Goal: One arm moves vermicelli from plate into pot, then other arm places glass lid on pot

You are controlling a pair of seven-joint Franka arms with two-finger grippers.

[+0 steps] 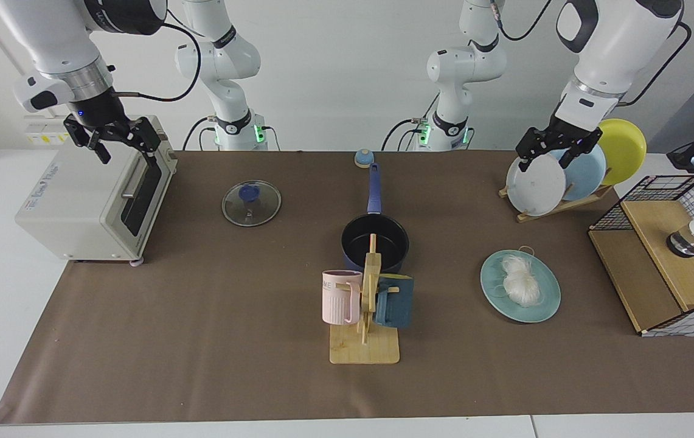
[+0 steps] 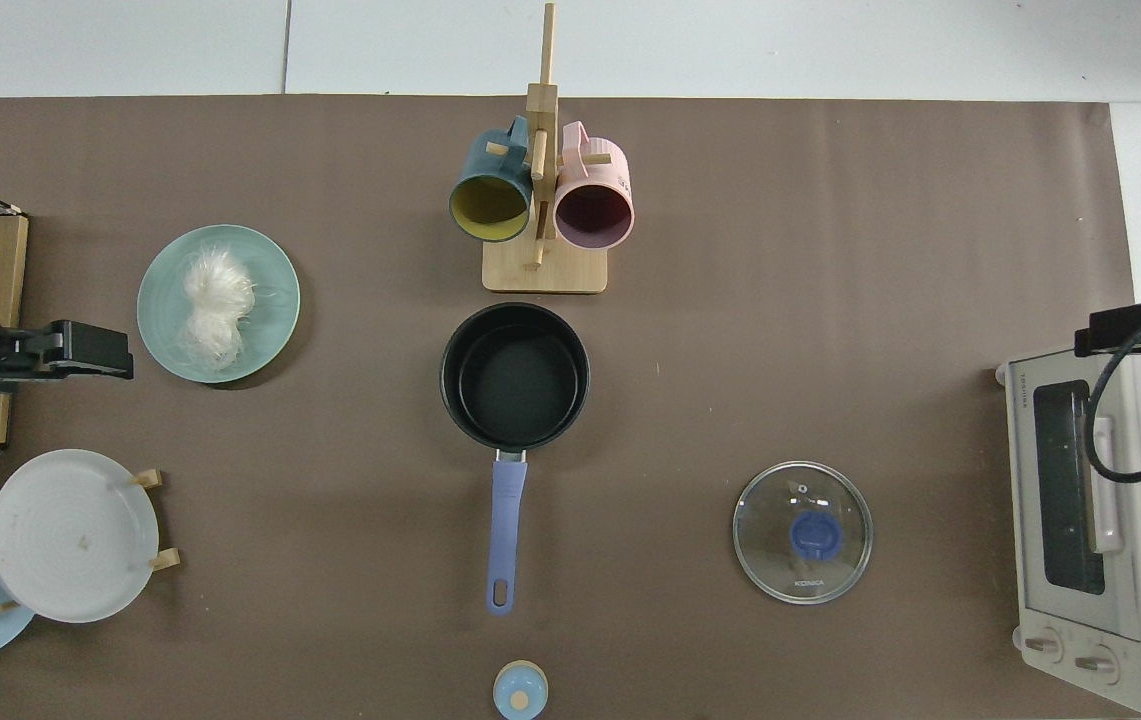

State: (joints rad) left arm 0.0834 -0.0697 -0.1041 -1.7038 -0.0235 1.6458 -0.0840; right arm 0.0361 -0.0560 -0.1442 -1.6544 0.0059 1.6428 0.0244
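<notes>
Going from the left side of the facing view, the right gripper (image 1: 117, 139) hangs high over the toaster oven (image 1: 94, 194), its jaws spread apart and holding nothing. The glass lid (image 1: 252, 203) lies flat on the brown surface (image 1: 201, 340) near that side, so the right arm is the nearer one for it. The pot (image 1: 375, 243) sits in the middle, empty, with its long handle pointing toward the arms. Next comes the plate (image 1: 520, 286) with the vermicelli (image 1: 519, 280) on it. In front of the dish rack (image 1: 556, 204), the left gripper (image 1: 556, 146) hangs with jaws open and empty. The noodles lie below it, toward the camera, so this arm looks closest.
</notes>
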